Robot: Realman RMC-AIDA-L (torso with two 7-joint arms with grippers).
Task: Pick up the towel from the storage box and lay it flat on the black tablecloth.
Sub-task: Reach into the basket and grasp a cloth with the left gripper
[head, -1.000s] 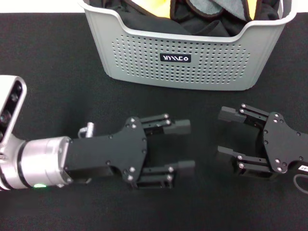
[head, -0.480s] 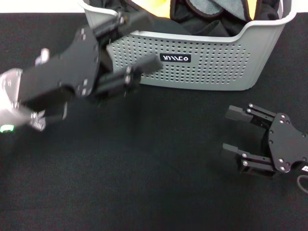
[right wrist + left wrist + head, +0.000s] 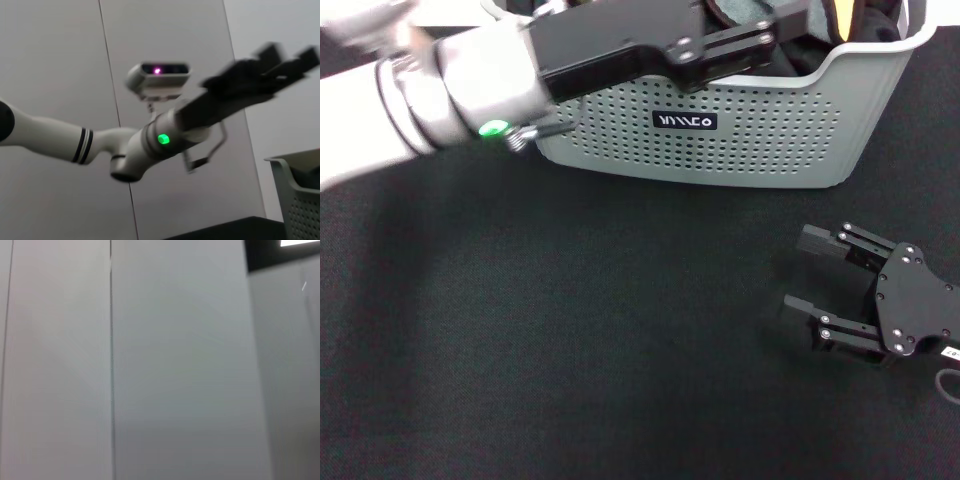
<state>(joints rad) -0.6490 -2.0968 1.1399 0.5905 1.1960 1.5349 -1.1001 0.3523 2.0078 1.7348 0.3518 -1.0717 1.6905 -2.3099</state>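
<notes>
1. Head view: the left gripper [image 3: 775, 35] is up over the storage box [image 3: 700, 150] with its fingers spread wide and nothing in them. The towel [image 3: 841, 18] sits bunched in the box, only an orange sliver showing among dark folds. My guess at the risk: grabbing a thick wad, so it drags the light box along or comes out balled up. The right gripper [image 3: 815, 285] is held above the black tablecloth [image 3: 570, 350] covering the bench, fingers wide, right where the towel probably needs to land, so it could snag.
2. Left wrist view: just blank grey panels, no help aiming.
3. Right wrist view: the left gripper [image 3: 280, 62] hangs above the box rim [image 3: 290, 170], blurred, so it could clip the rim.
</notes>
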